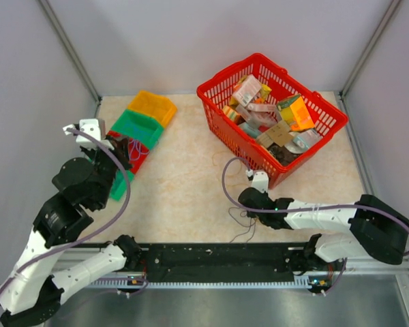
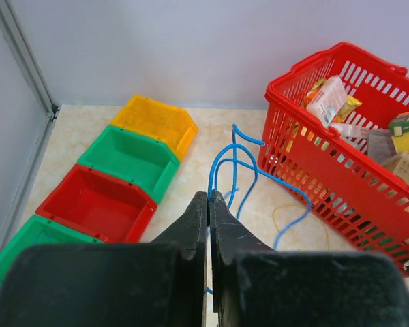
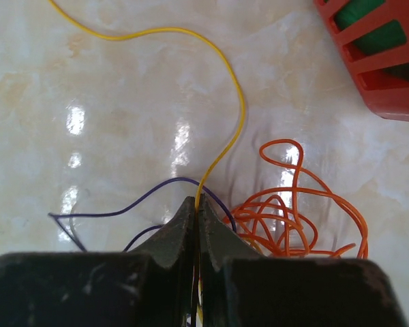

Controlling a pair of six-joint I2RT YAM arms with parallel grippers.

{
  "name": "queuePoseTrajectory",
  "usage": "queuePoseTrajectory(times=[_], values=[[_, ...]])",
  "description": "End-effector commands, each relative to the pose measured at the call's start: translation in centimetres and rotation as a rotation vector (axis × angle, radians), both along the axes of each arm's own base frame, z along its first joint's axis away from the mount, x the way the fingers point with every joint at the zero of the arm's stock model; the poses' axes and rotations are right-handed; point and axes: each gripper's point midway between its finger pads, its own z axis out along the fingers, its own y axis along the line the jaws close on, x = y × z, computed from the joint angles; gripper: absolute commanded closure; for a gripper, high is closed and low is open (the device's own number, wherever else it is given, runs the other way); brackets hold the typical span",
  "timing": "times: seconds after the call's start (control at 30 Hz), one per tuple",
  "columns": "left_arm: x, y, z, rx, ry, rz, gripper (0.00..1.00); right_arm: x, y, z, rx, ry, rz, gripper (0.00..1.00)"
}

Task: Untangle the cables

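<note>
In the left wrist view the left gripper sat at lower centre, its jaws pinched together on the blue cable, whose loops rose from the tips to mid-frame and trailed right toward the foot of the red basket. In the right wrist view the right gripper, also at lower centre, was clamped on the yellow cable, which ran up and curved off to the upper left. The purple cable lay on the table left of those tips, and the orange cable sat in a loose tangle just right of them.
</note>
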Motion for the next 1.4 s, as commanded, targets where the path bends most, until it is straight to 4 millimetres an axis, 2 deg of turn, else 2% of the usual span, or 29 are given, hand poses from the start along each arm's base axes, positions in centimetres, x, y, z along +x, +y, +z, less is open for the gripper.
queuePoseTrajectory(times=[0.0,0.07,0.17,0.23,0.3,0.37,0.43,0.53,0.83,1.0,1.03,1.07,1.1,1.17,1.2,1.23,1.3,1.37], values=[[2.1,-2.1,-2.8,0.078,0.097,0.001,1.0,0.2,1.8,1.8,0.074,-0.03,0.103,0.99],[3.1,-2.2,-5.8,0.127,0.19,0.052,1.0,0.0,2.1,2.0,0.1,-0.034,0.119,0.98],[4.4,-1.1,-10.2,0.149,0.343,0.145,1.0,-0.2,2.4,2.3,0.13,-0.04,0.135,0.97],[5.2,0.3,-12.9,0.098,0.447,0.179,1.0,-0.3,2.3,2.3,0.134,-0.043,0.139,0.97],[5.8,3.3,-15.0,0.025,0.516,0.271,1.0,-0.4,2.3,2.3,0.142,-0.045,0.143,0.97],[5.8,6.9,-16.4,-0.04,0.525,0.408,1.0,-0.5,2.3,2.2,0.146,-0.043,0.148,0.97],[5.6,9.6,-16.5,-0.092,0.477,0.518,1.0,-0.6,2.5,2.2,0.163,-0.044,0.154,0.97],[5.3,12.1,-17.5,-0.166,0.438,0.639,1.0,-0.9,2.3,1.8,0.164,-0.036,0.158,0.96],[5.2,16.9,-21.6,-0.397,0.468,0.869,1.0,-0.9,2.3,2.5,0.202,-0.066,0.162,0.96],[6.4,17.7,-24.6,-0.498,0.549,0.877,1.0,-1.0,2.1,2.7,0.217,-0.076,0.165,0.96],[6.5,17.9,-25.3,-0.514,0.568,0.881,0.95,-1.0,2.2,2.8,0.223,-0.081,0.165,0.96],[6.5,18.2,-25.7,-0.538,0.583,0.891,0.82,-1.0,2.1,2.8,0.226,-0.085,0.163,0.96],[6.5,18.4,-26.1,-0.561,0.601,0.901,0.67,-1.0,2.1,2.8,0.226,-0.084,0.164,0.96],[6.6,18.3,-26.2,-0.591,0.614,0.888,0.27,-1.0,2.1,2.8,0.226,-0.082,0.167,0.96],[6.7,18.1,-26.1,-0.599,0.61,0.874,0.13,-1.1,2.1,2.8,0.227,-0.081,0.168,0.96],[6.8,17.8,-25.9,-0.604,0.602,0.857,0.07,-1.1,2.1,2.8,0.226,-0.082,0.167,0.96],[6.8,17.2,-25.1,-0.62,0.578,0.815,0.02,-1.0,2.2,2.7,0.227,-0.084,0.17,0.96],[7.5,15.2,-23.6,-0.629,0.553,0.681,0.03,-1.0,2.5,2.7,0.226,-0.079,0.177,0.96]])
